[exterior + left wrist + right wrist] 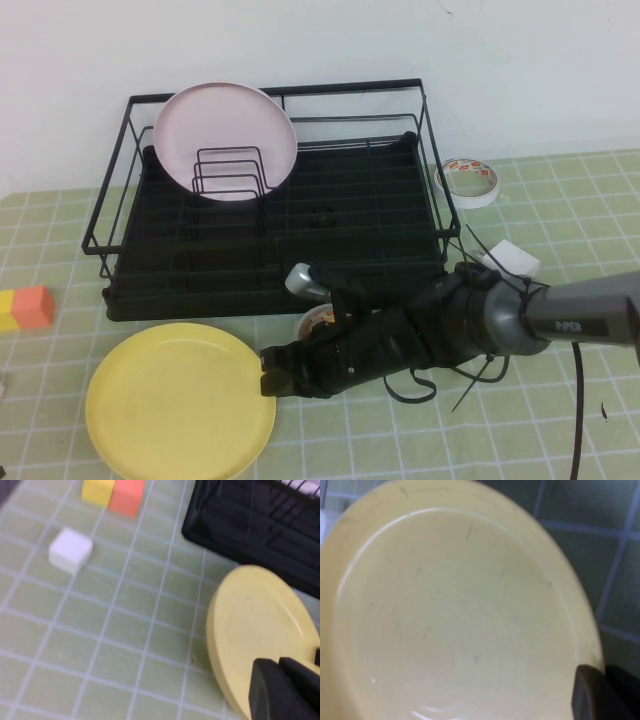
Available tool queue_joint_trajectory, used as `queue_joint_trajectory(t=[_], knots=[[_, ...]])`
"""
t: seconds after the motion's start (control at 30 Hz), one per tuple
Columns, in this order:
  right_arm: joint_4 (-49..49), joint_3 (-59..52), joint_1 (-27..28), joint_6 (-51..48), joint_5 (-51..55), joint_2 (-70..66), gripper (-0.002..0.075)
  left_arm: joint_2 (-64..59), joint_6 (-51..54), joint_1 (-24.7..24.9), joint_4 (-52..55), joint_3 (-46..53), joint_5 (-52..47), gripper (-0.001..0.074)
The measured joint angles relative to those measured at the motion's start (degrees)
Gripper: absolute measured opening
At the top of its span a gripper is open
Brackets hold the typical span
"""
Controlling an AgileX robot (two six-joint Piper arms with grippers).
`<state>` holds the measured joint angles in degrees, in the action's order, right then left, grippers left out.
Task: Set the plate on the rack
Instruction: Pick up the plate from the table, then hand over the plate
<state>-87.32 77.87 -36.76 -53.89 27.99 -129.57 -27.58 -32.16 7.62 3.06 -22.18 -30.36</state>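
The yellow plate [180, 402] lies on the table at the front left, in front of the black wire rack [270, 200]. My right gripper [268, 378] reaches in from the right and is shut on the plate's right rim. In the right wrist view its tips [604, 669] sit at the edge of the plate [460, 620]. My left gripper [277, 662] is out of the high view. Its fingers are together and empty, above the table by the plate [260, 630].
A pale pink plate [226, 140] stands in the rack's back left slots. A tape roll [470, 181] and a white block [510, 259] lie right of the rack. Orange and yellow blocks [25, 308] and a white cube [70, 550] lie at the left. A small bowl [318, 322] stands by my right arm.
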Motion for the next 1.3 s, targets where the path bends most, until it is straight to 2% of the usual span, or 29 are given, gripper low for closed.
queue_joint_trajectory(t=[0.07,0.13,0.23,0.27,0.37,0.43,0.5,0.8,0.87,0.97,1.1,1.17,1.3], knots=[[1.0,0.0,0.0,-0.4,0.5,0.6,0.0014,0.0,0.3,0.0,-1.9,0.4,-0.7,0.0010],[2.7,0.0,0.0,-0.4,0.7,1.9,0.0014,0.0,1.9,0.0,-5.6,0.4,-1.2,0.0060],[5.5,0.0,0.0,-0.6,2.0,5.4,0.0014,0.0,5.3,0.0,-14.0,0.4,-1.9,0.0232],[6.2,0.0,0.0,-0.6,2.5,6.8,0.0014,0.0,5.8,0.0,-16.5,0.4,-1.9,0.0311],[7.0,0.0,0.0,-0.9,3.5,10.1,0.0014,0.0,6.5,0.0,-20.0,0.4,-2.0,0.0503],[7.4,0.0,0.0,-1.6,3.9,11.8,0.0014,0.0,6.5,0.0,-20.5,0.4,-2.0,0.0549],[7.9,0.0,0.0,-2.0,4.7,13.3,0.0014,0.0,6.5,0.0,-20.7,0.4,-2.0,0.0561],[8.8,0.0,0.0,-3.9,12.7,17.2,0.0014,0.0,5.1,0.0,-20.8,0.4,0.5,0.0542],[9.0,0.0,0.0,-5.0,14.0,17.4,0.0013,0.0,5.1,0.0,-20.8,0.4,1.4,0.0518],[9.1,0.0,0.0,-7.8,15.6,17.8,0.0014,0.0,6.2,0.0,-20.8,0.4,2.2,0.0401],[8.3,0.0,0.0,-13.4,18.1,17.9,0.0016,0.0,9.8,0.0,-21.0,0.4,3.5,0.0125],[7.1,0.0,0.1,-16.8,18.1,17.8,0.0016,0.2,11.7,0.0,-21.8,0.4,5.6,0.0082],[4.0,-0.1,0.5,-24.1,18.9,17.8,0.0032,0.5,18.6,0.0,-22.4,0.4,8.6,0.0083]])
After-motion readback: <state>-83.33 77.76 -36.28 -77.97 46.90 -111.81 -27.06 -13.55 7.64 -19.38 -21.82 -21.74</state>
